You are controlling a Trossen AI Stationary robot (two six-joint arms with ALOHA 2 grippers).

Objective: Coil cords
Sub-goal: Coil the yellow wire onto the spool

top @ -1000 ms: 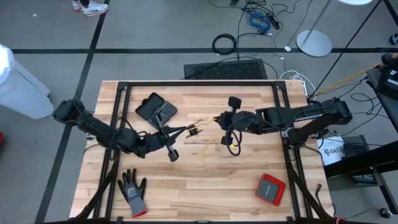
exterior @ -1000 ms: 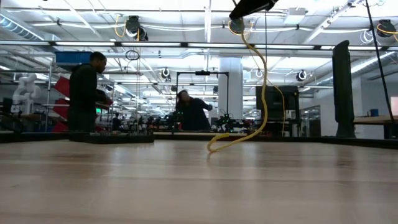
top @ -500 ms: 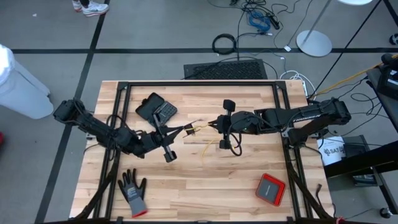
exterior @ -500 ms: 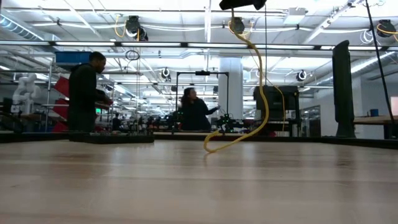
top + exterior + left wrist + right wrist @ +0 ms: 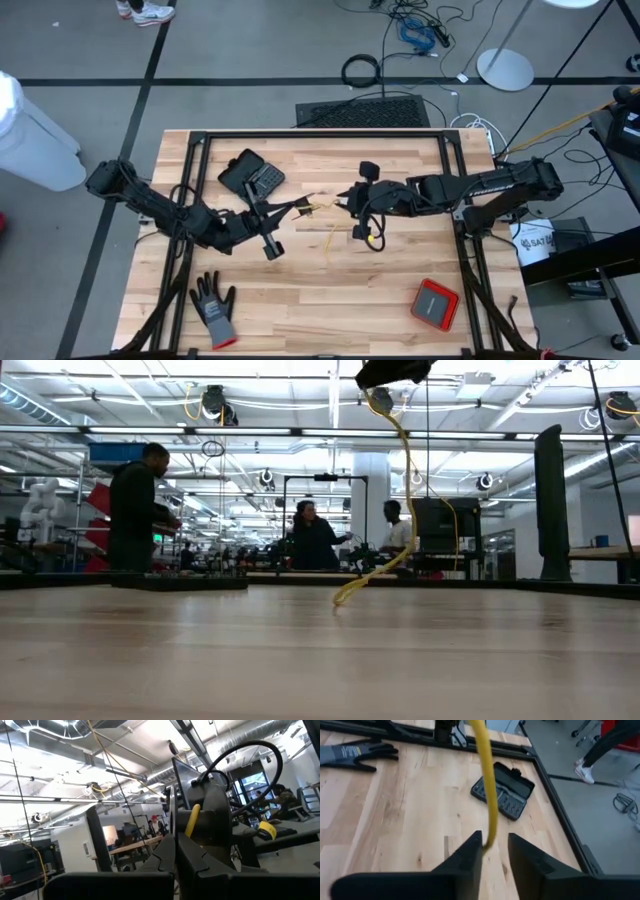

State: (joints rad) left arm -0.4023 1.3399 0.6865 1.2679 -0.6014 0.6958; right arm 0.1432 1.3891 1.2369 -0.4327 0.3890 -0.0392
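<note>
Above the wooden surface (image 5: 300,290), beside the black case (image 5: 251,175), the left gripper (image 5: 305,207) pinches the yellow cord (image 5: 322,203), which passes between the right gripper's (image 5: 494,851) slightly spread fingers.

On my tabletop (image 5: 400,290), the grey glove (image 5: 213,307) lies well apart from the red case (image 5: 435,303); the black case (image 5: 251,175) lies beyond the glove.

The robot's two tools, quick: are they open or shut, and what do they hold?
Left tool: shut on the yellow cord.
Right tool: open, with the yellow cord running between its fingers.
</note>
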